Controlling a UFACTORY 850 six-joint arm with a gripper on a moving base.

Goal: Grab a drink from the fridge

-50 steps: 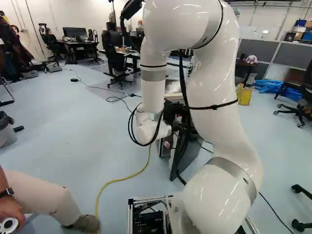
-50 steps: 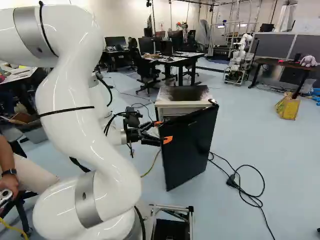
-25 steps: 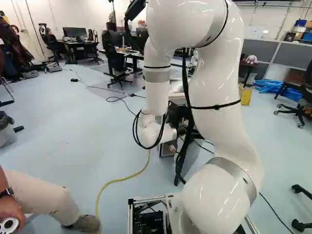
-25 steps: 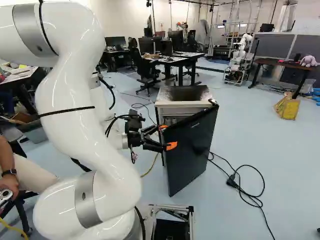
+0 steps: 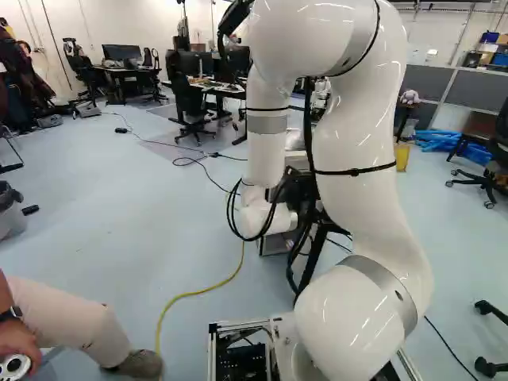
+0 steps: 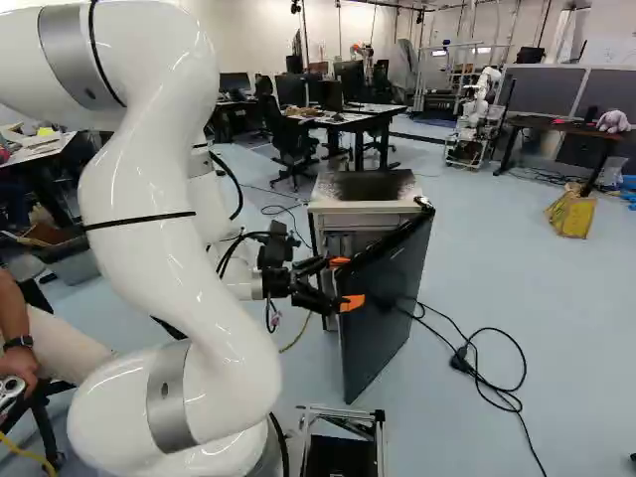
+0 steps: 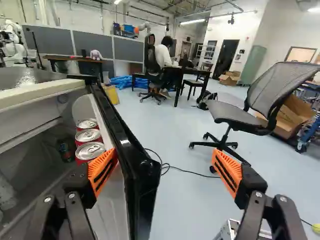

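best judged as stiff but thin-walled, slick if chilled, and moderately heavy if full: the red cans (image 7: 88, 136), standing upright in a row in the door shelf of the fridge (image 6: 368, 214). take hold of the nearest around its upper side, one pad on each flank, squeezing only moderately (easy to dent, after all), and lift straight up to clear the shelf. gripping nothing at present, with the jaws (image 7: 165, 154) spread wide: one pad just inside the door (image 7: 137, 175), apparently against it, the other well out beyond its outer face. compared with the earlier frames: a door swung wider, more nearly edge-on in the right base view; an arm (image 6: 144, 229) shifted rightward in both base views; no visible shift in the fridge body.
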